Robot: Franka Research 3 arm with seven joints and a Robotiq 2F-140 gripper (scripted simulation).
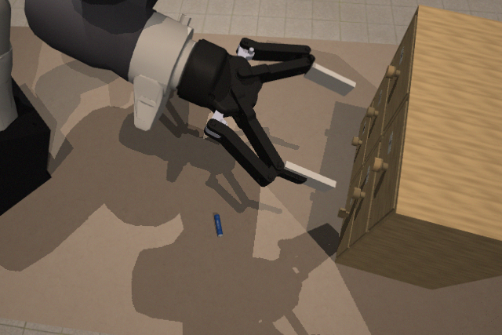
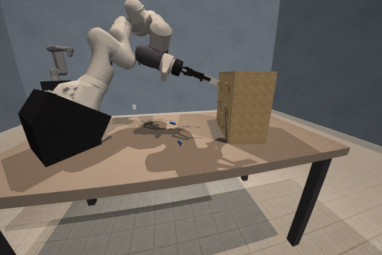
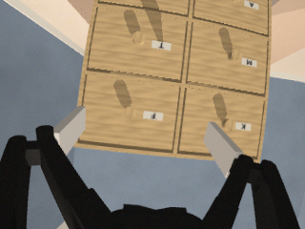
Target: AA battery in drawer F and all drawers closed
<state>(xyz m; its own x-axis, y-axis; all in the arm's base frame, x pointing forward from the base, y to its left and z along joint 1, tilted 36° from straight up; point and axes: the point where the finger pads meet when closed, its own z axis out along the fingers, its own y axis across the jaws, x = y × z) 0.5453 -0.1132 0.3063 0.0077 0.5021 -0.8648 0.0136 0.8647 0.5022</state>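
The pincer [image 1: 340, 135] [image 2: 215, 82] [image 3: 147, 125] stood spread, F's knob [image 1: 379, 165] [image 2: 227, 83] [image 3: 129, 113] ahead; below and behind on the table lay one blue battery [image 1: 218, 224] [image 2: 179, 143], long axis crosswise, and another [image 2: 172, 122], the AA not distinguishable.

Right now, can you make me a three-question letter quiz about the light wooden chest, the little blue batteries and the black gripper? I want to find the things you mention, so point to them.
1. Which drawer shares a row with drawer F [image 1: 388, 181] [image 2: 230, 89] [image 3: 145, 134]?
A) M
B) K
C) T

2. How many little blue batteries [image 1: 218, 224] [image 2: 179, 143] lie on the table?
A) One
B) Four
C) Two

3. How is the black gripper [image 1: 344, 135] [image 2: 217, 82] [image 3: 147, 125]?
A) Open
B) Shut
C) Holding a battery

1: B, the wrist view shows label K beside label F.
2: C, the exterior view shows both.
3: A, its pale fingers stand wide apart with nothing held.
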